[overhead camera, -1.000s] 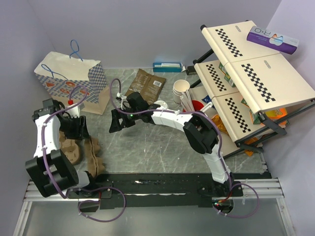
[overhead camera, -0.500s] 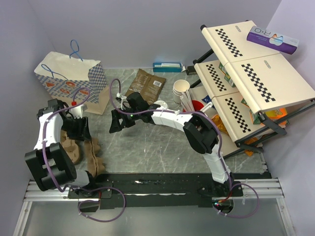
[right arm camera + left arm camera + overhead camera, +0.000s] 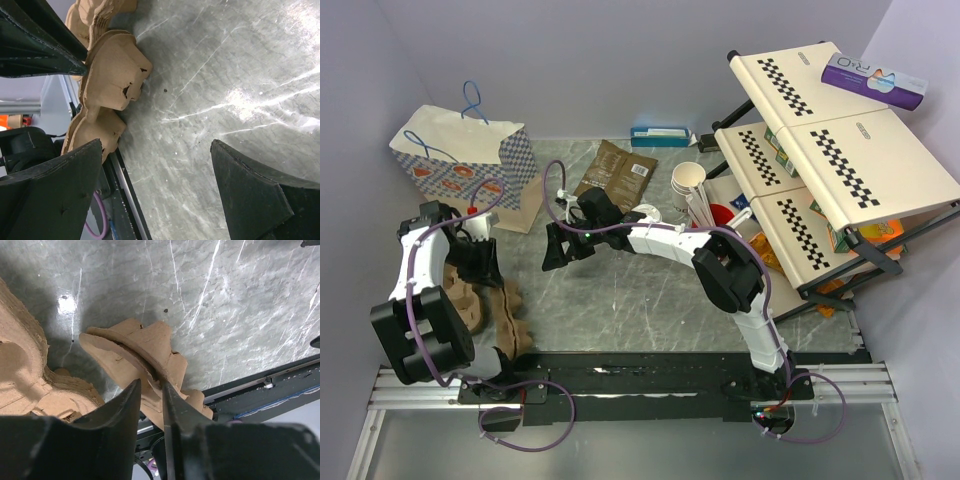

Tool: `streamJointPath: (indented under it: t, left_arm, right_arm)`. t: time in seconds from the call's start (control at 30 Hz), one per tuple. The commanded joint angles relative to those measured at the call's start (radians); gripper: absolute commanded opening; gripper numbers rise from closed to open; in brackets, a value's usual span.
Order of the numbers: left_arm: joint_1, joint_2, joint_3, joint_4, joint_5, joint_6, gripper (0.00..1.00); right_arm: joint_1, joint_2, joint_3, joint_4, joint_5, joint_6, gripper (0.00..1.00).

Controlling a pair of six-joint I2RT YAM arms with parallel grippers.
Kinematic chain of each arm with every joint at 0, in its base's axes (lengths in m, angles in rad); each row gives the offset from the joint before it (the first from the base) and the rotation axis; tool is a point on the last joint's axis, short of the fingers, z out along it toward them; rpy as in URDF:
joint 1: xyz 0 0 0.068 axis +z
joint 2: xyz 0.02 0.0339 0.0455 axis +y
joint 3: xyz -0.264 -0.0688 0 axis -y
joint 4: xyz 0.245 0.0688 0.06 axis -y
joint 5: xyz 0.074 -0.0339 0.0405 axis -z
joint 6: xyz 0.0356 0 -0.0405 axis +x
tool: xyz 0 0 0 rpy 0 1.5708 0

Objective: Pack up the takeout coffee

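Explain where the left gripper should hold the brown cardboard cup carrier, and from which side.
Probably its thin top rim, from above, one finger on each face. The cardboard cup carrier stands tilted on edge, so the rim forms a narrow ridge fit for a pinch; its moulded pockets look too wide. The left gripper straddles that rim.

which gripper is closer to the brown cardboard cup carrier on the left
Left. The left gripper straddles an edge of the brown moulded cardboard cup carrier; the right gripper hangs open over the table to its right, apart from it.
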Motion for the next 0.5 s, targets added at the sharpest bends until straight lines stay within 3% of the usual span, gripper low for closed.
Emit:
streamJointPath:
  t: [0.0,0.2,0.33,0.47]
  left_arm:
    - [-0.004,-0.013,-0.011,-0.007,-0.019,-0.014,0.26]
    - [-0.002,0.004,0.023,-0.035,-0.05,-0.037,0.14]
    - [-0.004,-0.005,0.052,-0.041,-0.076,-0.044,0.01]
    - [-0.004,-0.02,0.105,-0.075,-0.052,-0.04,0.01]
  right_arm:
    - [-0.001,-0.039,0.001,0.012,-0.02,0.01,0.95]
    - [-0.004,-0.036,0.002,0.01,-0.02,0.014,0.95]
    - [-0.004,-0.034,0.008,0.006,-0.018,0.017,0.95]
    - [-0.009,-0.037,0.011,0.0,-0.017,0.013,0.95]
